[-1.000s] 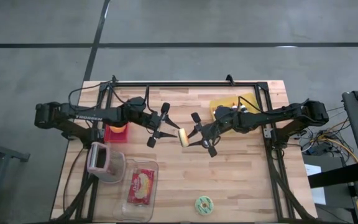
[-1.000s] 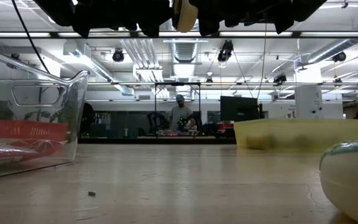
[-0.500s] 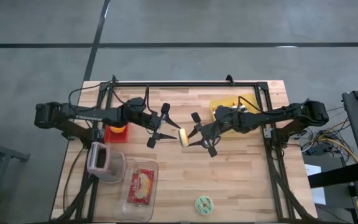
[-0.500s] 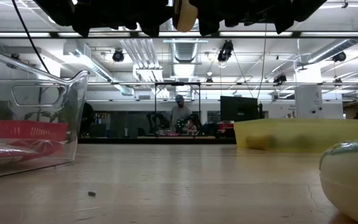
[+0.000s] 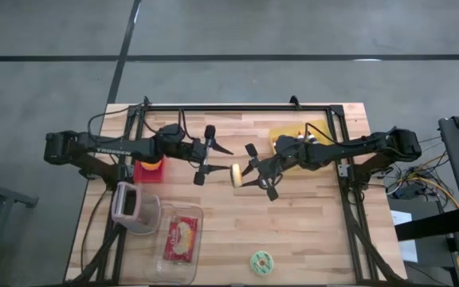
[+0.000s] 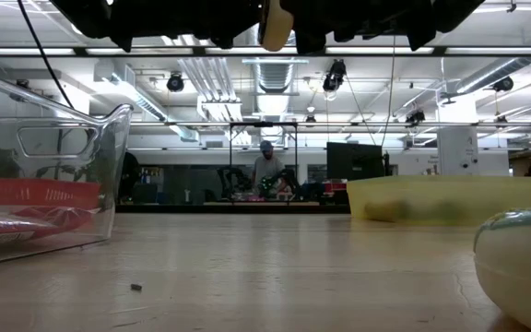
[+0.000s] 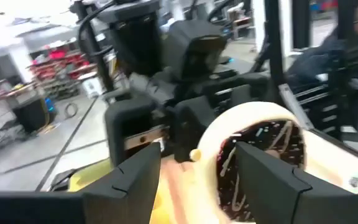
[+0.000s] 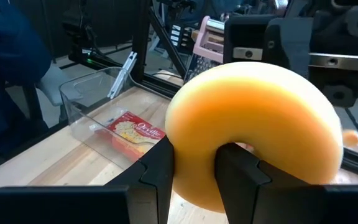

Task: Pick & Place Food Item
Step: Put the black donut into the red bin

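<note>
A: Where's the donut (image 5: 235, 175) rn?

B: Mid-table, up in the air betw the two arms. Right gripper (image 5: 255, 168) has it pinched, fingers pressed on either side of the ring's edge. In the right wrist view one finger (image 8: 157, 168) sits against the outer side and the other goes up into the hole.

A: Looks like?

B: Ring-shaped, smooth, pale yellow-orange on the plain side (image 8: 253, 121). Other face, seen from the left wrist cam, has dark choc-type icing w/ light drizzle lines and coloured sprinkles (image 7: 263, 155), cream rim around it. From the low cam you only get the bottom edge (image 6: 276, 23) hanging at the top of the frame, well clear of the tabletop.

A: Left gripper (image 5: 206, 155)?

B: Spread apart, holding nothing. It's just left of the donut, not touching it; in its own cam one finger overlaps the iced face and the other is off to the left of the donut.

A: Rest of the table (image 5: 317, 231)?

B: Clear plastic bin (image 5: 178, 243) near-left w/ a red packet (image 5: 181, 238) lying in it. Pink-and-clear container (image 5: 129, 209) just left of the bin. Red box w/ something orange on it (image 5: 150, 167) under the left arm. Yellow tray (image 5: 297, 134) far right, partly under the right arm. Small green-white round thing (image 5: 260, 261) at the near edge, centre-right. A person (image 6: 266, 171) stands far back in the room.
</note>
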You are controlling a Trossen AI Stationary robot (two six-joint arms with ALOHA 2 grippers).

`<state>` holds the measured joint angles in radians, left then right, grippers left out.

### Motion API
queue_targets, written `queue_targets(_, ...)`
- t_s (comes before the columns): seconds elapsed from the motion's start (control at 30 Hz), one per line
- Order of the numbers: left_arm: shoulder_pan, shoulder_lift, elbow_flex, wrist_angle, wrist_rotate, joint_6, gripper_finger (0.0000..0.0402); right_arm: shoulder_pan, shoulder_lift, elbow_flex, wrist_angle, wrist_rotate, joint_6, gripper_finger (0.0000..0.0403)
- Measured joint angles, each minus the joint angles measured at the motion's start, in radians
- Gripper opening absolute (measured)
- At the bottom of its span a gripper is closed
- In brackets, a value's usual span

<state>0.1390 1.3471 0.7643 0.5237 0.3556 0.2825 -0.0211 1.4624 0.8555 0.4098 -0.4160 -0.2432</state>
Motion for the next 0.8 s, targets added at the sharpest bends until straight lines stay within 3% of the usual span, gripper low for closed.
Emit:
queue_targets(0.53, 0.0, -0.004, 0.0, -0.115, 0.031, -0.002, 0.021, 0.001, 0.0, 0.0, -0.015, -0.003, 0.006, 0.01)
queue_targets(0.8, 0.0, -0.013, 0.0, -0.147, 0.155, 0.027, 0.021, 0.001, 0.0, 0.0, -0.015, -0.003, 0.003, 0.01)
